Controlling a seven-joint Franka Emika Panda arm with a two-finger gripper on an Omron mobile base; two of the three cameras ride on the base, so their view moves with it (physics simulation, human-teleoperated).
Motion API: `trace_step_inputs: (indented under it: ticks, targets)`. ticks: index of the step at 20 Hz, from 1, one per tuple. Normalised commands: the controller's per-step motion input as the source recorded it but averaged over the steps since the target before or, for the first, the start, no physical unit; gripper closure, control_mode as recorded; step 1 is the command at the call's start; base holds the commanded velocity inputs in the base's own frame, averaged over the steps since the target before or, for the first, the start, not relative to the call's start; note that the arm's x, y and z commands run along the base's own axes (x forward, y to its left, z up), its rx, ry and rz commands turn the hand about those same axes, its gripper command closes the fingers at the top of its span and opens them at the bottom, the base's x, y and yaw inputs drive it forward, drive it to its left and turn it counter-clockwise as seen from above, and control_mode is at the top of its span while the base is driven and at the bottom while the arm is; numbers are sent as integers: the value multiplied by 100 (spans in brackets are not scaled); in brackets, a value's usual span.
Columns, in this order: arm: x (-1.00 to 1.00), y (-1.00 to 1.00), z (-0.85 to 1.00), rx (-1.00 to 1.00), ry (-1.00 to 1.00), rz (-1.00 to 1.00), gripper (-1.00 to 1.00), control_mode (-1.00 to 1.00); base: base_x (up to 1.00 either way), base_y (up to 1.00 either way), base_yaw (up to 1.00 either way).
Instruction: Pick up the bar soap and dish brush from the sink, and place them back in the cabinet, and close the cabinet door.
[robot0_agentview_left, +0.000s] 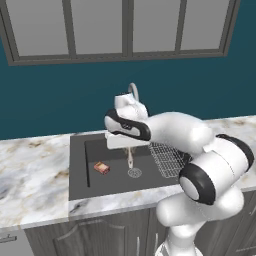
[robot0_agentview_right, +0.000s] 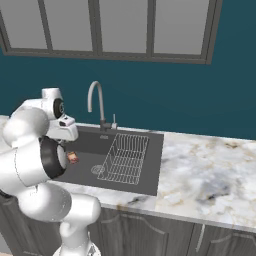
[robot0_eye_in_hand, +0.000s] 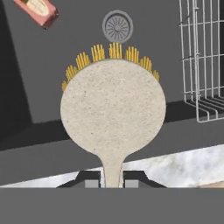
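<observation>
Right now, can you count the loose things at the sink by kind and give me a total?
Bar soap: 1, on the sink floor
Dish brush: 1, held in the gripper
Wire dish rack: 1
Total: 3

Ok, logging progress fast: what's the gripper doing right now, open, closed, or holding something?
Gripper: closed on the handle of the dish brush, held up above the sink.

Both base views face the sink (robot0_agentview_left: 80, 165); hand view looks close.
</observation>
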Motion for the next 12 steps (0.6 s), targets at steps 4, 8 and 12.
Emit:
trace_step_inputs:
  ticks: [4, 8, 12]
  targets:
    - [-50, -38, 33, 0, 0, 14, 100, -100, 0, 0, 0]
    - [-45, -34, 38, 0, 0, 8, 100, -100, 0, 0, 0]
    - [-39, -38, 40, 0, 0, 3, 100, -100, 0, 0, 0]
